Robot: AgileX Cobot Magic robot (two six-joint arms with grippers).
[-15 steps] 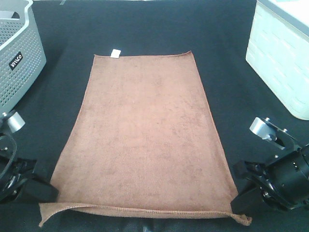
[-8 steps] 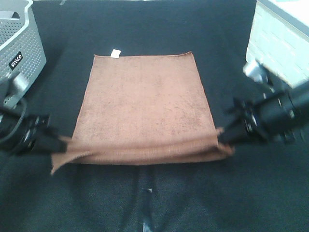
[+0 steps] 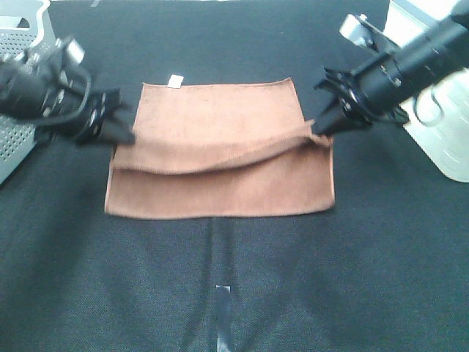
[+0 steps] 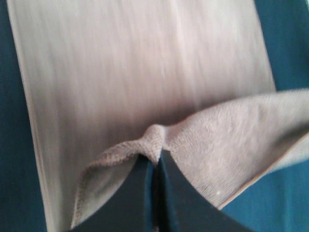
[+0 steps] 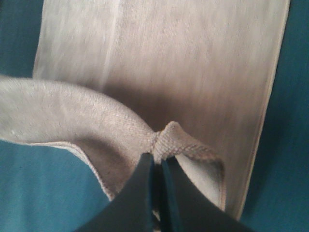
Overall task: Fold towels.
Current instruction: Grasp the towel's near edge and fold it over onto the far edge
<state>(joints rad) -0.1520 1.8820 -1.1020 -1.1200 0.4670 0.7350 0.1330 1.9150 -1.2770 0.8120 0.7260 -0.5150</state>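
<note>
Two corners pinched: left gripper (image 3: 129, 137) and right gripper (image 3: 317, 130) clamp the rust-brown rectangular terry towel (image 3: 220, 192); I'd keep both level and land edge on edge.

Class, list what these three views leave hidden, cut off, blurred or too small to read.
1. High view: tag too small to read.
2. High view: basket and bin cut off by the frame edges; the right arm covers part of the bin.
3. High view: towel under the raised flap hidden by that flap.
4. Wrist views: flat towel blurred; left gripper and right gripper cut off, only fingertips showing.
</note>
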